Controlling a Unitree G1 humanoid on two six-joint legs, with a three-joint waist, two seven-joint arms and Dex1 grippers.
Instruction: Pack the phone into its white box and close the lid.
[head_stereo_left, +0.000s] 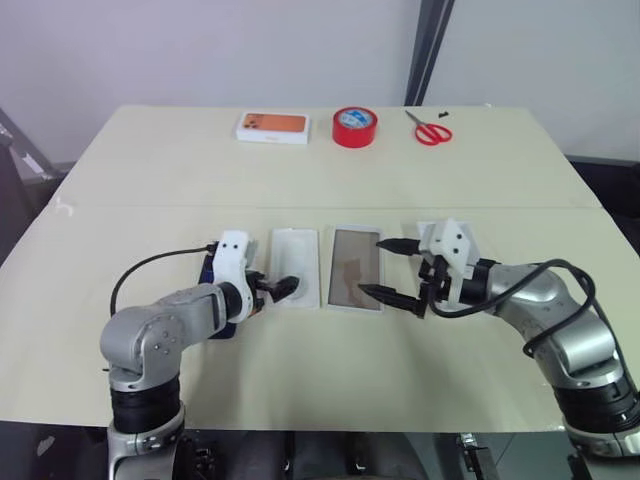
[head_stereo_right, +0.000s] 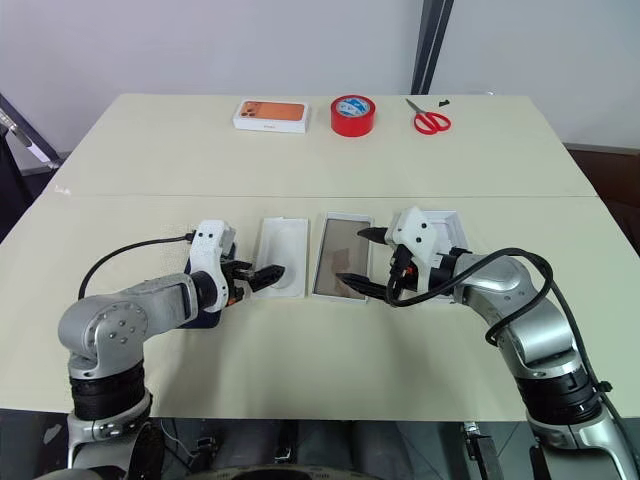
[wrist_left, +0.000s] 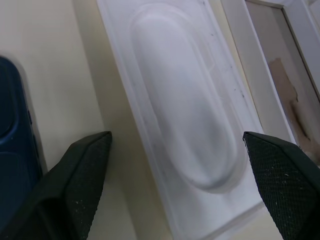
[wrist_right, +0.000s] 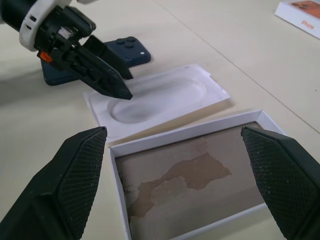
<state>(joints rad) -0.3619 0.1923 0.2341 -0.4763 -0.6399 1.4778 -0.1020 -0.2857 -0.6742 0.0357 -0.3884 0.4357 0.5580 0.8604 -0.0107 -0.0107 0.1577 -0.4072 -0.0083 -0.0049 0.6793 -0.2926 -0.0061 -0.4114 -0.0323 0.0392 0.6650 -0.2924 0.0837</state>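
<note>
Both grippers spread, nothing held: packing not yet begun.

The left gripper (head_stereo_right: 262, 274) hovers spread over the white insert (head_stereo_left: 296, 266); the right gripper (head_stereo_left: 390, 270) gapes over the white box (head_stereo_left: 355, 267). The phone (wrist_right: 122, 50) lies on the surface (head_stereo_left: 320, 170) beside the left arm, but I judge the next move is grasping the insert. The right wrist view shows its camera cluster.

The left gripper (head_stereo_left: 281, 288) hangs over the near end of the insert (head_stereo_left: 296, 265), with the phone (wrist_right: 122, 50) just beside it on its outer side. The white box (head_stereo_left: 354, 268) lies just beside the insert, between the right gripper's (head_stereo_left: 392, 270) spread fingers. Well beyond both grippers, along the worktop's (head_stereo_left: 320, 375) far edge, sit a boxed phone (head_stereo_left: 272, 126), a tape roll (head_stereo_left: 355, 126) and scissors (head_stereo_left: 430, 129).
</note>
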